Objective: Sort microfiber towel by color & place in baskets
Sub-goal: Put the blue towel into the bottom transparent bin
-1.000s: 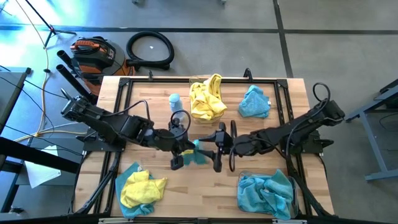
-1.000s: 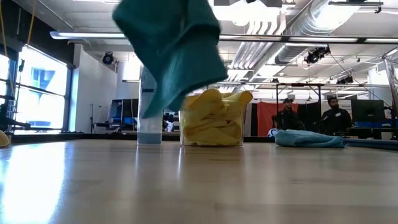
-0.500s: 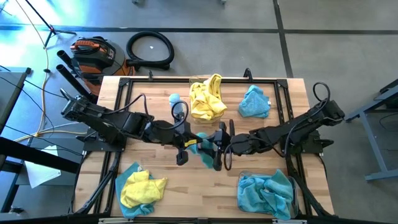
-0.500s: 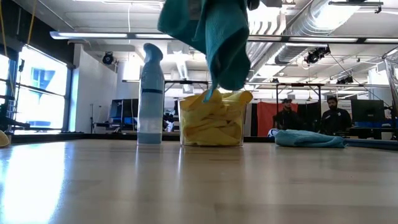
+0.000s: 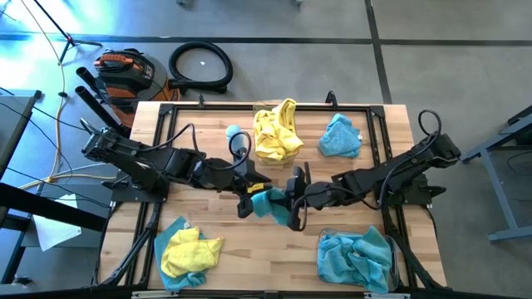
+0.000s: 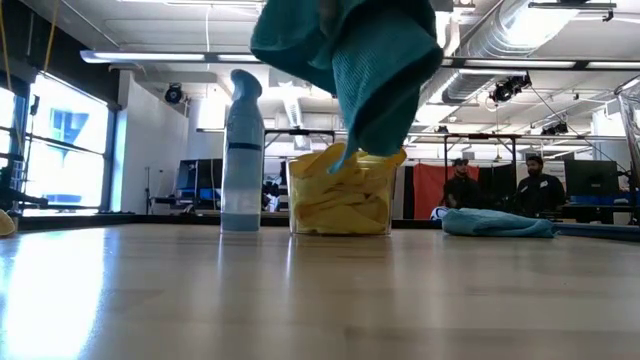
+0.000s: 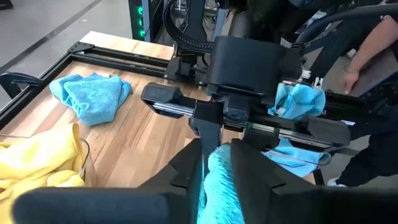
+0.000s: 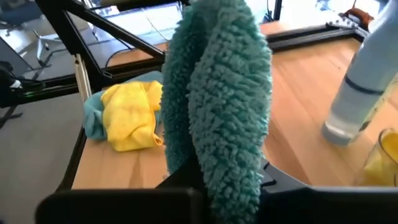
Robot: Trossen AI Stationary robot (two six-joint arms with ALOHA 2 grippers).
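A teal microfiber towel [image 5: 270, 203] hangs above the middle of the table, bunched, between my two grippers. My left gripper [image 5: 247, 198] comes from the table's left and my right gripper [image 5: 291, 203] from the right. Both have the towel between their fingers. In the low view the towel [image 6: 350, 60] hangs clear of the tabletop. A clear basket of yellow towels [image 5: 277, 133] stands at the far middle. A basket of teal towels [image 5: 357, 257] stands at the near right. My left gripper has a fold of the teal towel [image 7: 217, 180] between its two fingers, coming level from the table's left. The towel is lifted clear of the table. My right gripper has the bunched towel [image 8: 230, 180] between its two fingers, in several layers, coming level from the table's right. The towel is clear of the table.
A spray bottle [image 5: 233, 134] stands left of the yellow basket. A loose teal towel [image 5: 339, 137] lies at the far right. A yellow towel on a teal one [image 5: 187, 249] lies at the near left. People [image 6: 530, 185] stand in the room beyond.
My left gripper has begun to open as my right gripper closes on the teal towel. The towel has swung from in front of the bottle to in front of the yellow basket. It now hangs between both grippers, wider and more bunched.
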